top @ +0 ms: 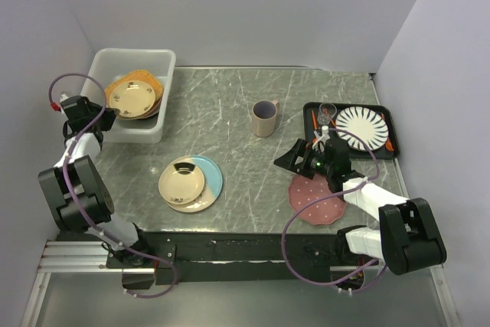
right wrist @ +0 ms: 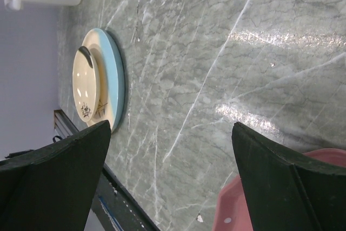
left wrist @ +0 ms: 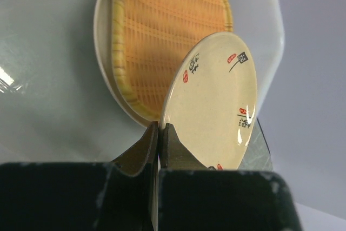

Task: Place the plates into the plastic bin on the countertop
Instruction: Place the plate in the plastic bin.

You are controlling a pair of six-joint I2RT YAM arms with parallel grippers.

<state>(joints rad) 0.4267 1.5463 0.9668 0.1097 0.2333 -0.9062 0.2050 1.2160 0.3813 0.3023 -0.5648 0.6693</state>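
The plastic bin stands at the back left of the countertop. Inside it lies an orange woven plate, and a cream plate with red and black marks leans over that one. My left gripper is shut on this cream plate's near rim, at the bin's front left corner. A small cream floral plate sits on a cream-and-light-blue plate at the front centre. My right gripper hangs open and empty over the bare slab, just left of the pink dotted plate.
A beige mug stands mid-table. A black tray at the back right holds a striped plate and small items. Walls close in on the left, back and right. The table's front edge lies well in front of the right gripper.
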